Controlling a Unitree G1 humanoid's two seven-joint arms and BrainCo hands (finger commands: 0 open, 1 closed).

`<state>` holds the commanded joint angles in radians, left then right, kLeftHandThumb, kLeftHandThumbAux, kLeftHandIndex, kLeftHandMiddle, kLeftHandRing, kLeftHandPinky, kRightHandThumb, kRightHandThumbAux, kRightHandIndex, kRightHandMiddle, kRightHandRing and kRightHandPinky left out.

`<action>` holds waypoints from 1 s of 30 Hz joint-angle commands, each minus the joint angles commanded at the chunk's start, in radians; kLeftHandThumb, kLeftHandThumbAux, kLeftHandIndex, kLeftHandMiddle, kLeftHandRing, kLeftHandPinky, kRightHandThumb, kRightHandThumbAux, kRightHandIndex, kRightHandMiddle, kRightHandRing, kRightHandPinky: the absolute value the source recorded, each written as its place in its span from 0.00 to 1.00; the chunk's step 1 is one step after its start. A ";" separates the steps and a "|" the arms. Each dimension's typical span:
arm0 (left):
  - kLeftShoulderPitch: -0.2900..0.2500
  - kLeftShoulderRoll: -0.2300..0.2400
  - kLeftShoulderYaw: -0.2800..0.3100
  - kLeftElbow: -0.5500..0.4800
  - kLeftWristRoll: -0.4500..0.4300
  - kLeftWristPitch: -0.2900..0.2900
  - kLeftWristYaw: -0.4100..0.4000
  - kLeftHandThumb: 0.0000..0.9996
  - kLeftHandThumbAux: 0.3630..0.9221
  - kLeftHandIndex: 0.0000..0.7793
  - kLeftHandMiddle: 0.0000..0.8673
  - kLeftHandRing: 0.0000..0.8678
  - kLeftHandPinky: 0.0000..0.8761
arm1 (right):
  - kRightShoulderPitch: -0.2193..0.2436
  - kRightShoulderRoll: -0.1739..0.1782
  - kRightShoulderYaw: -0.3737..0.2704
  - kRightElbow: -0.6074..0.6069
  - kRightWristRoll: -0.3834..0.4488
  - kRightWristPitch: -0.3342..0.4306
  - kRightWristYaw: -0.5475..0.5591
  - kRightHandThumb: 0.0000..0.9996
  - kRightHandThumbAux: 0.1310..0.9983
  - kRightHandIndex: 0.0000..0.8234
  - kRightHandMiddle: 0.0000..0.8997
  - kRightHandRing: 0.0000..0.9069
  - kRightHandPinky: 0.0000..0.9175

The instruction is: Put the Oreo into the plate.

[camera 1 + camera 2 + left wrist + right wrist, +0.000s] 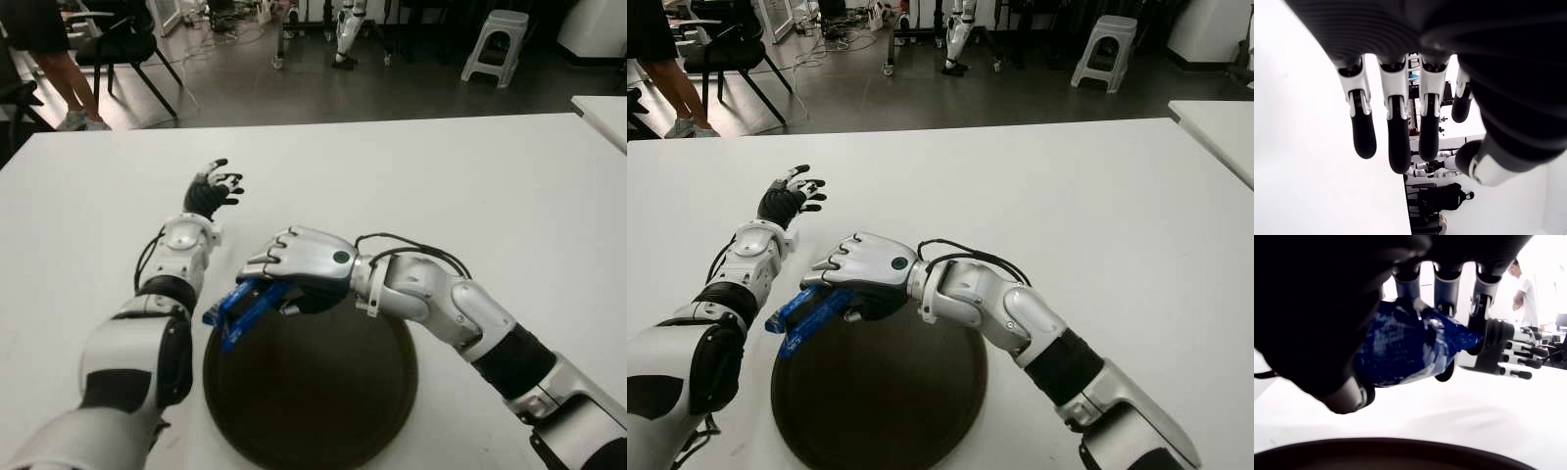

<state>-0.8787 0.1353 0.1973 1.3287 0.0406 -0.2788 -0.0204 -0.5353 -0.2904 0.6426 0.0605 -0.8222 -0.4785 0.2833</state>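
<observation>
**Oreo pack held over the plate's far-left rim**

My right hand's fingers (pixel 1447 308) are curled around the blue Oreo pack (pixel 1410 345); in the right wrist view the wrapper is pinched between them and the thumb side, crumpled, with its far end poking out past the fingertips. From the head cameras I see the right hand (pixel 299 269) knuckles-up above the far-left edge of the dark round plate (pixel 323 411), with the pack sticking out to the left of the hand, tilted, its free end over or just past the rim. I cannot tell whether the pack touches the plate; the wrist view shows a bright gap of bench between wrapper and rim.

My left hand (pixel 214 188) shows on the white bench (pixel 470 186) beyond and to the left of the plate, fingers (pixel 1396 142) straight, spread and holding nothing. Its forearm runs just beside the plate's left edge, close to the pack's free end.

Nothing else lies on the bench near the plate. Beyond its far edge are a chair (pixel 122 44), a white stool (pixel 495 39) and a person's legs (pixel 69 78) at the top left. A second white bench corner (pixel 602 113) is cut off at the right.

The wrapper's printing is unreadable, and the right hand hides most of the pack from above.
</observation>
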 joint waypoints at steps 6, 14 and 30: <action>0.002 0.001 0.006 0.001 -0.005 -0.003 -0.006 0.54 0.52 0.21 0.38 0.43 0.44 | 0.001 -0.013 -0.021 -0.035 0.030 0.049 0.089 0.85 0.63 0.49 0.59 0.72 0.70; 0.003 0.000 0.008 0.000 -0.005 -0.005 -0.008 0.55 0.53 0.20 0.36 0.42 0.43 | 0.021 -0.031 -0.044 -0.025 -0.004 0.038 0.040 0.84 0.64 0.54 0.49 0.41 0.47; 0.000 0.002 0.004 0.000 0.001 0.005 -0.003 0.54 0.52 0.20 0.37 0.43 0.43 | -0.013 -0.048 -0.005 -0.033 -0.086 0.078 0.148 0.12 0.51 0.02 0.01 0.01 0.02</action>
<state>-0.8792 0.1373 0.2013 1.3288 0.0412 -0.2733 -0.0231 -0.5487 -0.3388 0.6374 0.0279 -0.9079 -0.4002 0.4311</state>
